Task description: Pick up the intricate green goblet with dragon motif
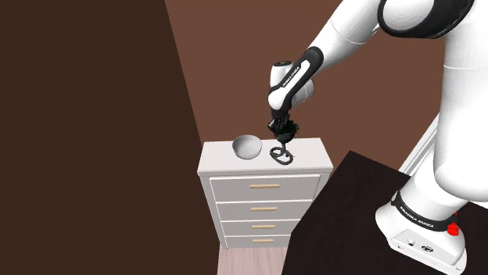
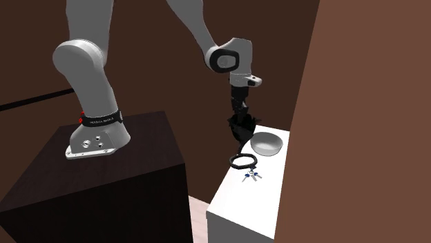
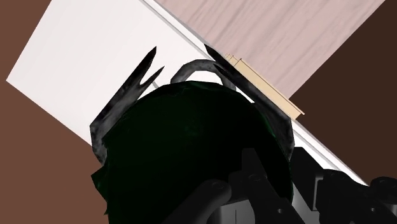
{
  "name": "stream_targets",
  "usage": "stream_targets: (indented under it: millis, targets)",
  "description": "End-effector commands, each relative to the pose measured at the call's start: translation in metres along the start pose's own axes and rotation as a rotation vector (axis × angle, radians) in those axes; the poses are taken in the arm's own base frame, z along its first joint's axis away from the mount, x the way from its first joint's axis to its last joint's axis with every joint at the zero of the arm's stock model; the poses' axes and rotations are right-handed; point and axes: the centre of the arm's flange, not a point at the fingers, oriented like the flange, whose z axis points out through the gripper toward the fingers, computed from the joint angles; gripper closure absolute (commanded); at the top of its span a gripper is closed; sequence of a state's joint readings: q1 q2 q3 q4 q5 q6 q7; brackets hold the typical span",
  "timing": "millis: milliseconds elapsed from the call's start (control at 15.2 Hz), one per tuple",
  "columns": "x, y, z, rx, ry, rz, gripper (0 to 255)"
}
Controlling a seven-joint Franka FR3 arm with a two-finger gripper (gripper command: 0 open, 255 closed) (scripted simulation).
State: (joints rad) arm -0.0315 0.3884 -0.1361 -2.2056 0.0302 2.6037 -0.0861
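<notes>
Gripper (image 1: 280,125) is clasped on the dark green goblet (image 1: 285,134), which hangs clear of the white dresser top (image 1: 313,160), over its middle. Right under it, toward the drawer-side edge, lies a dark ring-shaped object (image 1: 280,156) with small blue keys (image 2: 252,176) beside it. A grey bowl (image 1: 247,147) sits near the ring, apart from it and nearer the top's far end from the stand (image 1: 344,226).

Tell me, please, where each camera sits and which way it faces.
Shoulder view: beside the stand, looking down at the white dresser; arm and claw show.
Second exterior view: by the brown wall, looking along the dresser, stand at its left; arm and base show.
Wrist view: behind the claw, whose black parts show, looking past the dark green goblet at the dresser top.
Shoulder and second exterior views share the bowl.
</notes>
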Motion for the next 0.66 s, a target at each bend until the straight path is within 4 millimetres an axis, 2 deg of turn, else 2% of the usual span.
stream_targets:
  millis: [0,462,594]
  targets:
    - [0.001,0.0,-0.01,0.0,0.001,0.0,255]
    - [0.001,0.002,-0.047,0.0,0.001,0.0,255]
    - [0.001,0.002,-0.048,0.0,0.001,0.0,255]
